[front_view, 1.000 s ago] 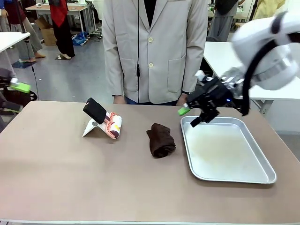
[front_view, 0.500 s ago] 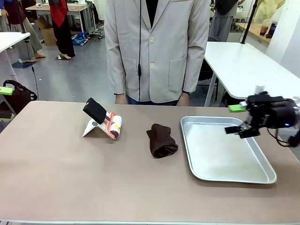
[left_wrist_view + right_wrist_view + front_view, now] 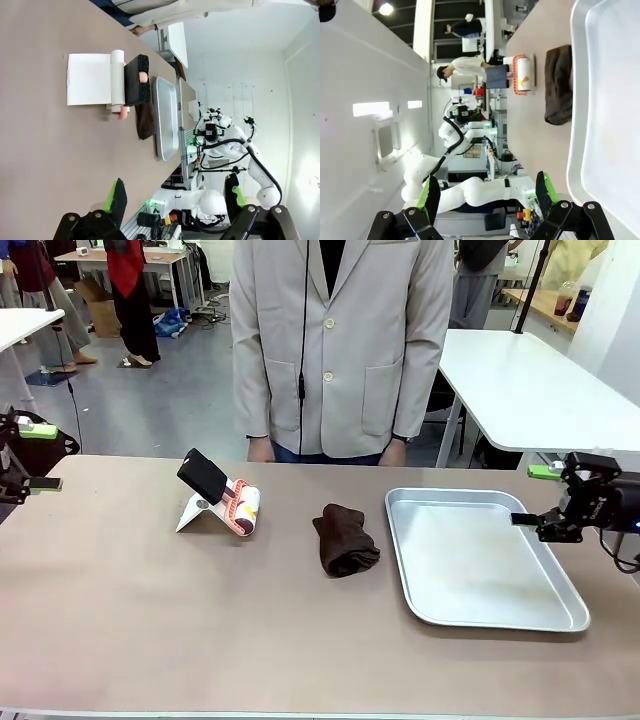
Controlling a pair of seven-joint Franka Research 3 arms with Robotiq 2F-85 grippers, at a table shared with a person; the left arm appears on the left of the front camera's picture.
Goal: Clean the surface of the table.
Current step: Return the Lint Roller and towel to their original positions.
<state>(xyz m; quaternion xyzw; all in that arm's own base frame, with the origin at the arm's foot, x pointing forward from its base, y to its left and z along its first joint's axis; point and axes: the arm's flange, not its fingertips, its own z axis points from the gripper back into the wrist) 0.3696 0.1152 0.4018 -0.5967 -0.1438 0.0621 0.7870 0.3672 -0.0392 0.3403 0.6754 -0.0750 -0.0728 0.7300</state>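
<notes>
The brownish-taupe table (image 3: 200,610) spans the front view. A crumpled dark brown cloth (image 3: 345,538) lies near its middle, just left of a silver tray (image 3: 485,612). My right gripper (image 3: 535,496) hovers open at the tray's far right rim, holding nothing. My left gripper (image 3: 40,457) stands open at the table's far left edge, well away from the cloth. The right wrist view shows the cloth (image 3: 558,85) beside the tray (image 3: 605,100), with the right gripper (image 3: 486,194) open. From the left wrist the table (image 3: 40,150) and the cloth (image 3: 145,120) are seen beyond the open left gripper (image 3: 175,197).
A thick black block (image 3: 203,474) leans on a white stand (image 3: 192,512), with a pink-patterned roll (image 3: 244,508) against it, at the table's far left centre. A person in a beige jacket (image 3: 340,350) stands at the far edge, hands down. A white table (image 3: 530,390) stands behind right.
My right arm has pulled back from above the tray's far left corner to the right edge of the table. My left gripper has shifted slightly at the far left.
</notes>
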